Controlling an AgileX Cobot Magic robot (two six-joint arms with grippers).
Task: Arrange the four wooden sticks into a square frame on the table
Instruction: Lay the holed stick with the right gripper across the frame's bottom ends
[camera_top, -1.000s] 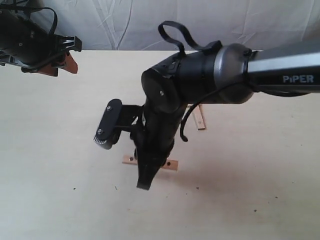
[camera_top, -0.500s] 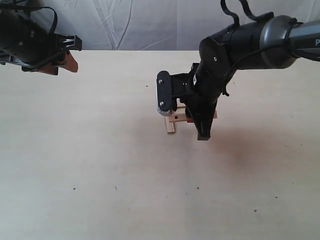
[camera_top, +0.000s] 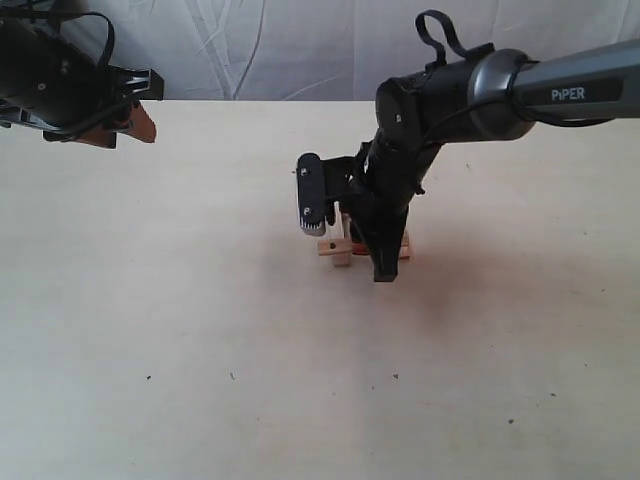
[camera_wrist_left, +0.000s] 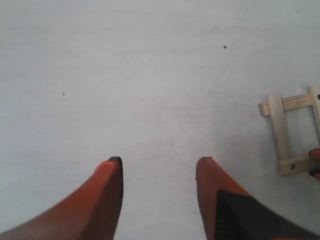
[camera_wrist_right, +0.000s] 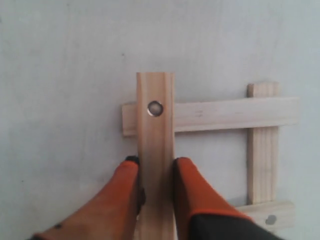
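A wrinkled grey-white cloth backdrop hung across the top of the frame, creased in slanting folds. Below it a pale cream matte table filled the rest, softly and evenly lit, with a few tiny dark specks toward the lower edge.

R hand w/ stick moved to frame.

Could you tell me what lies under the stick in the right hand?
The held stick overlaps a plain cross stick near its dotted end. The right hand covers its middle, so anything beneath there is hidden.
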